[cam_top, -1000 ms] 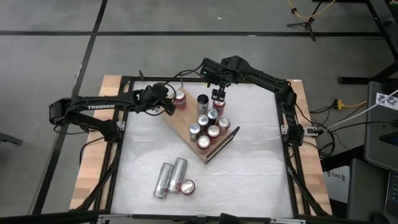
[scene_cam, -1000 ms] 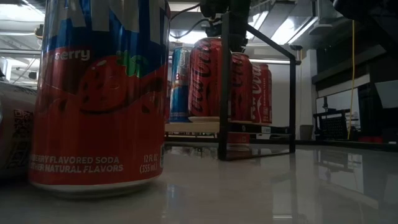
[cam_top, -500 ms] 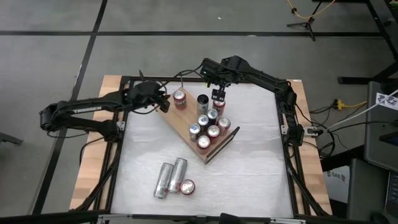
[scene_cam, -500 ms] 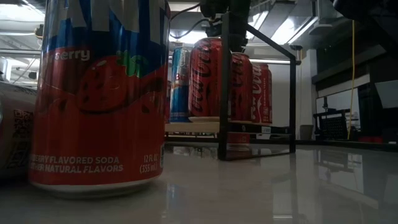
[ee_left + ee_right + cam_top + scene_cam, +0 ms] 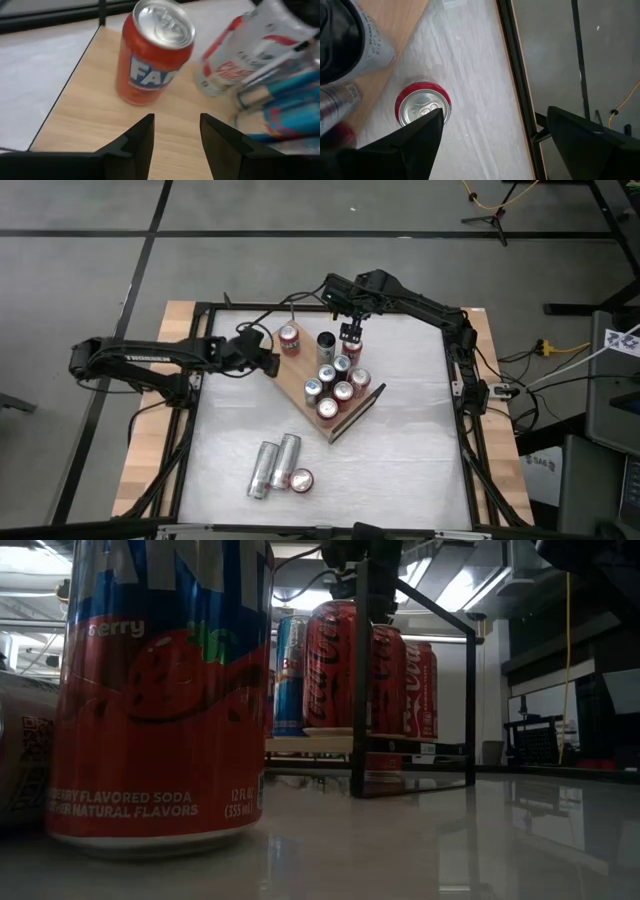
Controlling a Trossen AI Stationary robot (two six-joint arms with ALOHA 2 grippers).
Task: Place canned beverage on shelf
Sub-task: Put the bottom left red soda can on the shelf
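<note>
Eight cans stand on the shelf (image 5: 300, 385), a light wooden board lying slantwise near the table's (image 5: 400, 450) middle, with a black wire rail (image 5: 358, 412) at its near-right end. An orange can (image 5: 289, 338) stands alone at the board's far-left end, upright, its silver top showing in the left wrist view (image 5: 150, 52). The left gripper (image 5: 266, 360) sits just beside that end of the board, clear of the orange can; its fingers (image 5: 137, 142) are partly closed and hold nothing. The right gripper (image 5: 351, 333) hangs over the far cans with its fingers spread wide, holding nothing. Three more cans wait near the table's front: two silver ones (image 5: 274, 462) lying down and a red one (image 5: 301, 479) upright beside them.
</note>
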